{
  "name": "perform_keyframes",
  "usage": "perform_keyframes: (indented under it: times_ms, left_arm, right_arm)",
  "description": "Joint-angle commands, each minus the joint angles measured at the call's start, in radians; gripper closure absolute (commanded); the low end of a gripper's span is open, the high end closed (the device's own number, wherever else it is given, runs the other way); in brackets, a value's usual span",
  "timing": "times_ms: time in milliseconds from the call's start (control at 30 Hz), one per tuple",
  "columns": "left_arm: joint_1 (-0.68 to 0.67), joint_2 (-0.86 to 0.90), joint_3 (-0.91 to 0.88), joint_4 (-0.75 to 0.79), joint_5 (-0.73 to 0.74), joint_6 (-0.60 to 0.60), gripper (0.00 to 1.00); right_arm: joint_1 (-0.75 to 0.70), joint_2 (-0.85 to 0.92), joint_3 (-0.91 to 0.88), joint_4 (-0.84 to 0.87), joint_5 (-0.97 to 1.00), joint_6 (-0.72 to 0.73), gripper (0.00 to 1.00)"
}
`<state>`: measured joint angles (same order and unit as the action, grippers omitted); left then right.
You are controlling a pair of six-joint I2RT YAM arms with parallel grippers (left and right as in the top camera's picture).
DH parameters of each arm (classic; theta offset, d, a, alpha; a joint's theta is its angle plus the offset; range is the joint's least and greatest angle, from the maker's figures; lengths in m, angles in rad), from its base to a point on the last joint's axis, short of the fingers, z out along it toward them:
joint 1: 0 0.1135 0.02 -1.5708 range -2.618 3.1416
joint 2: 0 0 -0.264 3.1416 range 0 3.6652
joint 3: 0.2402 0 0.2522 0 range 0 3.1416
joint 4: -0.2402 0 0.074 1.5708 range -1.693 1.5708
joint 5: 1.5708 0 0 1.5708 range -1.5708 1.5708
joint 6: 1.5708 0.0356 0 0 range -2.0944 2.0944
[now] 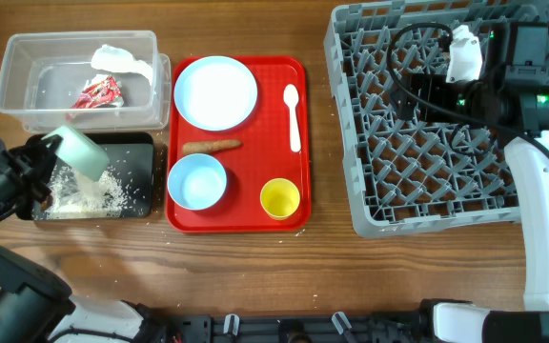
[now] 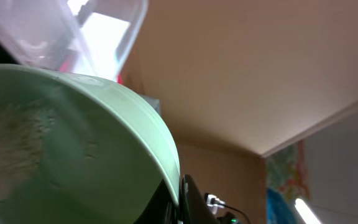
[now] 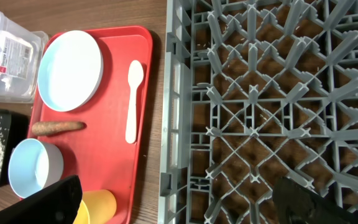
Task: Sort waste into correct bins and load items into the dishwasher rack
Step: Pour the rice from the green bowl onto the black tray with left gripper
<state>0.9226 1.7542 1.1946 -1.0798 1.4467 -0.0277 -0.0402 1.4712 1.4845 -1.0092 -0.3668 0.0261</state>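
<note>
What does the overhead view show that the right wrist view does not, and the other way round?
Only overhead: the left hand holding the pale greenish-white bowl tilted over the black bin.
Both: the right hand with its dark fingers wide apart over the dishwasher rack.
Both: the red tray with the pale blue plate, white plastic spoon, brown carrot-shaped piece, small pale blue bowl and yellow cup.
</note>
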Motion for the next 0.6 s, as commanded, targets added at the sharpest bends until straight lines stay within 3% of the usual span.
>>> perform_keyframes:
  times_ms: [0,133,467,567]
  left_arm:
    - [0.007,0.008,-0.005,-0.001,0.13,-0.05,0.96]
    - [0.007,0.008,-0.005,0.0,0.13,-0.109,0.96]
    - [0.004,0.008,-0.005,0.026,0.121,-0.106,0.96]
    - [0.003,0.008,-0.005,0.123,-0.111,-0.163,0.96]
  right_arm:
    - [0.002,0.011,-0.004,0.002,-0.021,0.011,0.0]
    - [0.002,0.011,-0.004,0.002,-0.021,0.011,0.0]
    - [0.002,0.011,-0.004,0.002,-0.02,0.029,0.0]
    - [0.002,0.011,-0.004,0.002,-0.02,0.029,0.0]
